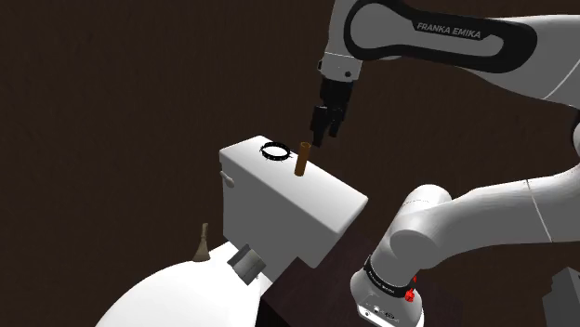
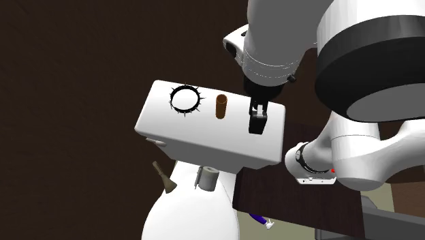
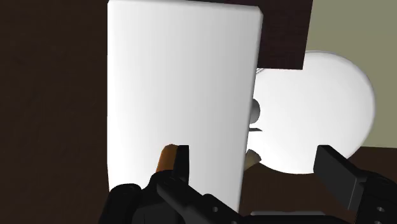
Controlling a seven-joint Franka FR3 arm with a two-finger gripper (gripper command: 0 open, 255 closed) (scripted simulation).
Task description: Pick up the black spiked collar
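Dark brown walls close in around a white toilet tank, whose flat lid serves as the work surface. The black spiked collar lies flat on that lid near its far corner, a thin ring with short spikes pointing outward. In the second exterior view it sits at about nine o'clock from a brown tube, which stands upright just beside it without touching. In the shoulder view the collar is at about ten o'clock from the tube.

The gripper hangs above the lid, at about four o'clock from the tube in the second exterior view and well apart from the collar. In the shoulder view the gripper is at about one o'clock from the tube, pointing downward from the white arm.

In the wrist view the gripper is spread wide and holds nothing. Its two black fingers stand far apart over the tank, and the tube shows just outside one of them.

Below the tank is the rounded white toilet bowl. On it rests a small grey cylinder, perhaps a roll of paper. A small tan object sits at nine o'clock from that cylinder.
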